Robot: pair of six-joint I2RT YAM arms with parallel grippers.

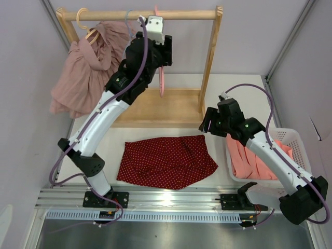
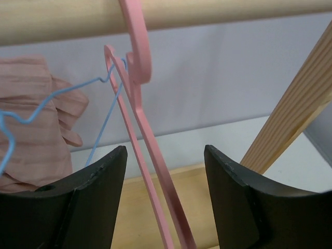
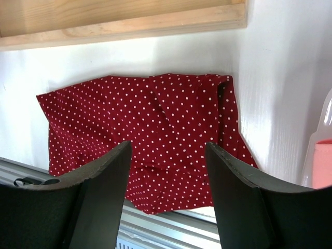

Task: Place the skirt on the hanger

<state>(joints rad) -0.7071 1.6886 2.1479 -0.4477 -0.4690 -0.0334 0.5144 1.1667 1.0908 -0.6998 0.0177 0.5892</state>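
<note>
The skirt (image 1: 166,162), dark red with white dots, lies flat and crumpled on the white table; the right wrist view shows it as the skirt (image 3: 150,129) below the fingers. The pink hanger (image 1: 162,83) hangs by its hook (image 2: 137,41) from the wooden rod. My left gripper (image 1: 165,52) is raised at the rod and open. The hanger's two thin pink bars (image 2: 150,171) run between its jaws, touching neither. My right gripper (image 1: 205,124) hovers open above the skirt's right edge, holding nothing.
The wooden rack (image 1: 210,57) stands at the back on a wooden base. A pink garment (image 1: 83,72) hangs at its left end, beside a blue wire hanger (image 2: 31,111). A white basket (image 1: 290,137) with coral cloth sits at right. A metal rail (image 1: 166,197) borders the near edge.
</note>
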